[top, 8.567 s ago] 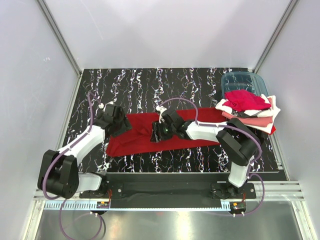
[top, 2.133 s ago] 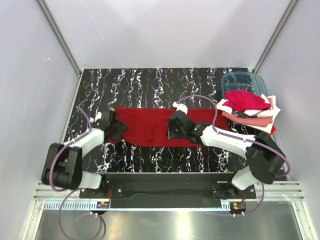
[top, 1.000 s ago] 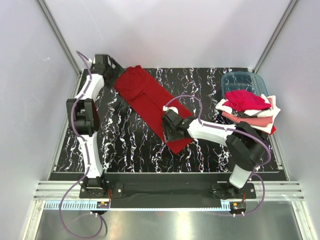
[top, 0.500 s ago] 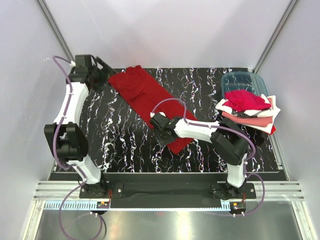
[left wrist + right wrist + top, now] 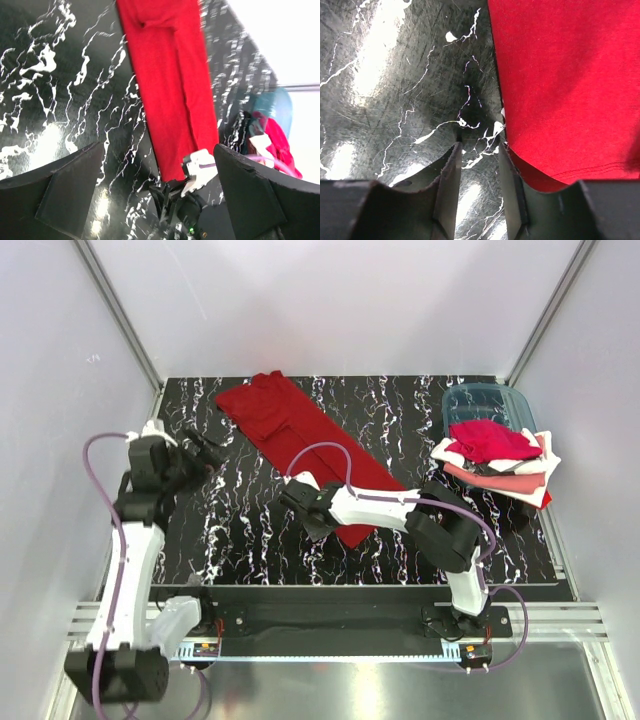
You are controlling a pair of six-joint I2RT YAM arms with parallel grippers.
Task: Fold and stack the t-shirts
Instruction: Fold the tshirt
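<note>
The deep red t-shirt [image 5: 305, 445] lies flat on the black, white-veined table [image 5: 240, 530]. It is folded into a long narrow strip that runs diagonally from the far edge, left of centre, to a near end around the middle of the table. The right gripper [image 5: 480, 150] is low over the table at that near end, on the strip's left side. Its fingers stand a narrow gap apart with only bare tabletop between them. The shirt's hemmed corner lies against the outer side of one finger [image 5: 512, 185], so the gripper pinches nothing. The left gripper [image 5: 208, 453] is held up above the left side of the table, well apart from the shirt, with its fingers [image 5: 70, 192] spread wide and empty. Its wrist camera looks along the length of the red strip toward the right arm. At the far right sits a pile of t-shirts [image 5: 500, 478], with pink and white ones folded underneath and a crumpled red t-shirt [image 5: 488, 438] on top. The far side of the pile overlaps the near end of the teal plastic bin [image 5: 480, 402], which stands in the far right corner of the table.
</note>
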